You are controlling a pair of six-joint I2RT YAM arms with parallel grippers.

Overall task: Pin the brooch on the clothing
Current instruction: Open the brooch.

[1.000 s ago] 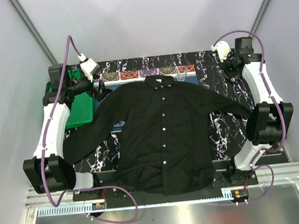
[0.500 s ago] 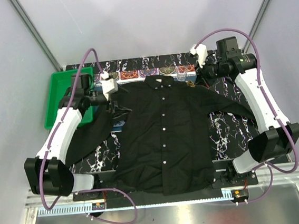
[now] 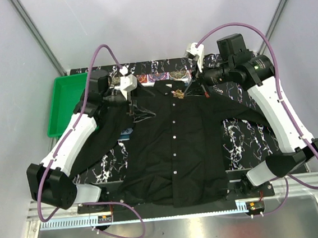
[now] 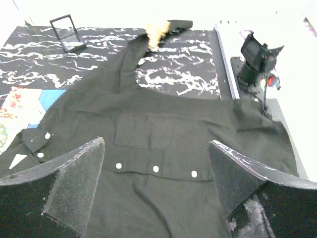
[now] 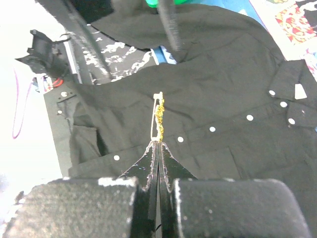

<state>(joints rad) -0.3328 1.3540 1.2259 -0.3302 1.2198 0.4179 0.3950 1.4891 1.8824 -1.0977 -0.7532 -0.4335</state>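
Two arms meet over the upper part of the shirt [image 3: 173,151], which lies spread front up on the tabletop [image 3: 236,131] with its collar [image 3: 164,85] at 12 o'clock in the overhead view. The right pincer [image 5: 158,145] is clenched on the brooch [image 5: 159,115]. It grips one end, so the small golden pin sticks straight out beyond the fingertips with its long axis in line with the pincer. From above, the brooch sits just below the collar, close to the row of white buttons [image 3: 173,136], at about 9 o'clock from the right pincer's tips. Whether it touches the cloth cannot be told. The left pincer [image 4: 156,163] is released, its jaws wide with nothing between them. It hangs over the chest of the shirt, near the brooch and at roughly 8 o'clock from it. The coming move seems to turn on that line. The pin's free end points toward 9 o'clock, across the button row toward the left arm. That arm is therefore the one placed to take hold of the pin's free end while the right holds the other.
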